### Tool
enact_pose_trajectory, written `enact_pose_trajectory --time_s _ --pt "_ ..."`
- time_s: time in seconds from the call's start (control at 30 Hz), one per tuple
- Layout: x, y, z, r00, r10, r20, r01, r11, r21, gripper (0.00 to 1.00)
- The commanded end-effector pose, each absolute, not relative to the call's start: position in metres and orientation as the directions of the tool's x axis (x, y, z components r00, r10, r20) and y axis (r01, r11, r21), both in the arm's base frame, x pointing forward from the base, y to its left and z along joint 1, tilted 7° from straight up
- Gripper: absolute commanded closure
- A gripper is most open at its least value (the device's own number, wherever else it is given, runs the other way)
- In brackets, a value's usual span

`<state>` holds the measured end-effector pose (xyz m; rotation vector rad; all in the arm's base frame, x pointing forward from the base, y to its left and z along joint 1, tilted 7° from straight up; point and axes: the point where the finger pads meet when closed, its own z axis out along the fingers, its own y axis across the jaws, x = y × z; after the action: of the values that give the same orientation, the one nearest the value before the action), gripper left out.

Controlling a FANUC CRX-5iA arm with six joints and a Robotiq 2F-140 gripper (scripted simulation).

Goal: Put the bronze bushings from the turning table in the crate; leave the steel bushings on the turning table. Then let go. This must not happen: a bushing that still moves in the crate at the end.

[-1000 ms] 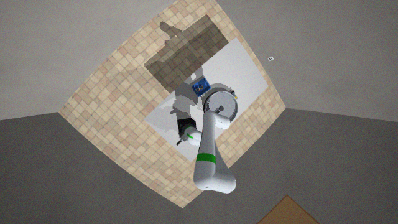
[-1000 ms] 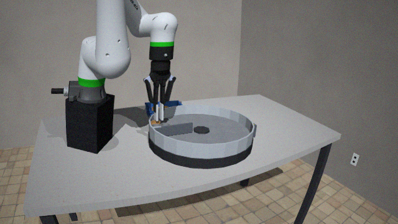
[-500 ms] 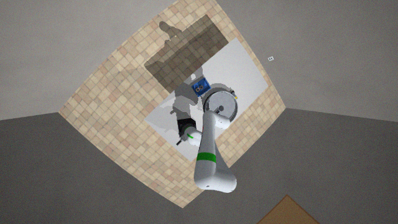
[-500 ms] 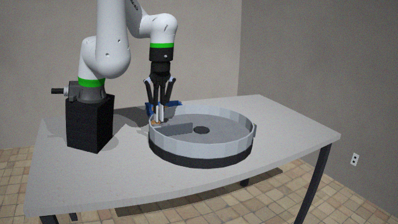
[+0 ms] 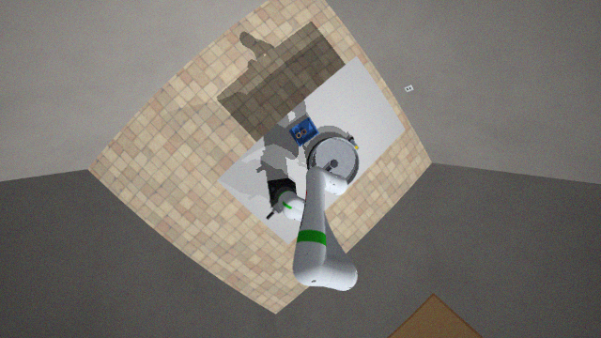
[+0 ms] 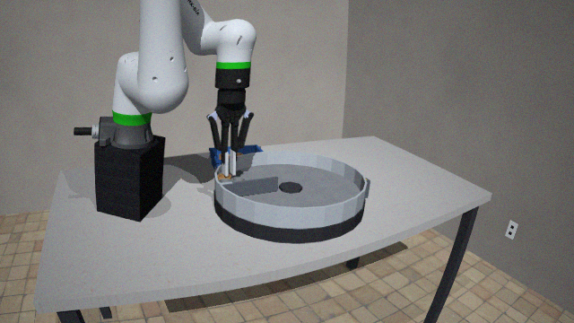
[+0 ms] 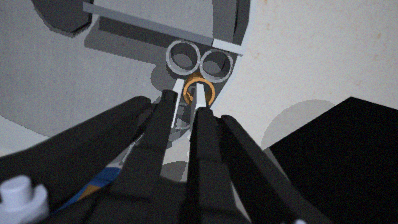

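the arm [image 5: 311,207] [image 6: 162,58] reaches over the turning table [image 5: 340,157] [image 6: 291,217] [image 7: 65,80], its gripper [image 6: 230,174] [image 7: 188,92] pointing down just inside the rim, left of the middle in the exterior view. its two pale pads stand close together with a narrow gap between them. in the wrist view, one pad lies over the opening of a bronze bushing [image 6: 222,177] [image 7: 213,93], upper middle of the frame, and the other is on the left of its wall. i cannot tell whether they clench that wall or stand loose around it. the bushing is on the turning table, near the rim.

just above it in the wrist view, two steel bushings, one on the left [image 7: 168,58] and one on the right [image 7: 230,66], stand side by side near the guide bar [image 6: 257,186] [image 7: 150,25], also on the turning table.

the blue crate [image 5: 310,123] [image 6: 252,148] [image 7: 106,176] is above and left of the turning table in the top view. two bronze rings, a lower left one [image 5: 296,135] and an upper right one [image 5: 306,131], lie in it, next to each other.
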<state>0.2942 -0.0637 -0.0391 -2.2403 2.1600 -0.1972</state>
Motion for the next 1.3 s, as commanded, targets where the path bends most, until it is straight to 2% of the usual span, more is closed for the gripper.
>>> enact_pose_trajectory --time_s 0.0,1.27 --pt "0.294 -0.064 -0.039 0.032 -0.997 0.075 -0.994 -0.04 -0.105 0.9" --pt "0.296 -0.065 -0.051 0.032 -0.997 0.075 -0.994 -0.04 -0.105 0.9"
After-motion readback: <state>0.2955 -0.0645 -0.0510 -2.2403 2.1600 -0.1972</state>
